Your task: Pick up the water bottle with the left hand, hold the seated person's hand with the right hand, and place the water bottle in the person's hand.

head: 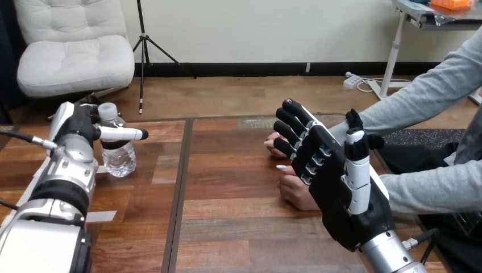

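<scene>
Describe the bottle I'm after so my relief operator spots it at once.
Look at the wooden table, left of its dark lengthwise seam. There a small clear plastic water bottle with a pale cap stands upright, the left hand open beside it. Unlike the person's hands right of the seam, it is see-through.

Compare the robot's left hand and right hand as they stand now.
The left hand is open beside the water bottle, thumb across its front; the right hand holds nothing, fingers straight. The left hand is at the left of the table; the right hand stands raised before the person's hands. Both are black and white.
</scene>
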`<move>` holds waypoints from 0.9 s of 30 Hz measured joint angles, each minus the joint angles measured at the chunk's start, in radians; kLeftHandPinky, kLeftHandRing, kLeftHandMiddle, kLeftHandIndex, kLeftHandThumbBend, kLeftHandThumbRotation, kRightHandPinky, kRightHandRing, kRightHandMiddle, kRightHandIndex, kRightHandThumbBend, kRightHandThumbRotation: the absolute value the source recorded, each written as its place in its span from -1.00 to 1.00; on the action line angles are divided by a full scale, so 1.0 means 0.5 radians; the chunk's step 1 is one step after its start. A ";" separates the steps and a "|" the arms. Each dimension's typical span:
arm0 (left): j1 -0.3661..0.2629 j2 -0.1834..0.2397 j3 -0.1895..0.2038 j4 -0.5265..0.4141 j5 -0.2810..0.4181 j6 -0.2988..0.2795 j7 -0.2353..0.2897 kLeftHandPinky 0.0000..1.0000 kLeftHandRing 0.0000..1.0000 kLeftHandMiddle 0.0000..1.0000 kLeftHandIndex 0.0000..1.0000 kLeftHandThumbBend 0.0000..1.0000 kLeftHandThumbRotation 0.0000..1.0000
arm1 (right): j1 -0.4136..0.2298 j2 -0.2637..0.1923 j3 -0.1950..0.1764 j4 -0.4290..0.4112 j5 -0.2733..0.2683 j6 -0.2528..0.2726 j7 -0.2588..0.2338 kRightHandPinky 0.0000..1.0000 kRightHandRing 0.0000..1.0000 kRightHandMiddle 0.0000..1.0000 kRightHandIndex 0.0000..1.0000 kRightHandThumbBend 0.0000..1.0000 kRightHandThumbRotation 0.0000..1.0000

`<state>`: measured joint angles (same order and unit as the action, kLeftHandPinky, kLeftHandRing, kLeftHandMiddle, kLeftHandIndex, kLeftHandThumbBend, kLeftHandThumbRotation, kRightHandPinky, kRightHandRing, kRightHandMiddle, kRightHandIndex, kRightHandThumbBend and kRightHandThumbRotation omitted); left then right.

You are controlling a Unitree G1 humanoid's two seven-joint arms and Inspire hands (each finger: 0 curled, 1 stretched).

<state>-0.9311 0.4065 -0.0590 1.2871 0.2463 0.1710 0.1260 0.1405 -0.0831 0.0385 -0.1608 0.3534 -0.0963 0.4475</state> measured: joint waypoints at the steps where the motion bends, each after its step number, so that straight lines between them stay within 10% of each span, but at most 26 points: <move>1: -0.002 -0.002 0.000 0.001 0.000 0.003 0.009 0.34 0.51 0.56 0.55 0.85 -0.90 | 0.000 0.000 0.000 0.000 0.000 0.000 0.000 0.95 0.95 0.92 0.88 0.75 1.00; 7: -0.012 -0.020 -0.003 0.004 0.007 0.037 0.098 -0.12 0.07 0.24 0.28 0.67 -0.98 | 0.001 0.002 0.000 -0.001 0.001 0.000 0.000 0.95 0.94 0.93 0.88 0.75 1.00; 27: -0.012 -0.066 -0.040 0.024 0.081 0.037 0.268 -0.21 -0.08 0.06 0.05 0.56 -1.00 | 0.012 0.005 0.000 -0.015 0.001 -0.011 0.000 0.93 0.94 0.93 0.88 0.76 1.00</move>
<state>-0.9373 0.3734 -0.0792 1.2993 0.2870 0.1896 0.2603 0.1466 -0.0805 0.0386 -0.1681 0.3538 -0.1016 0.4477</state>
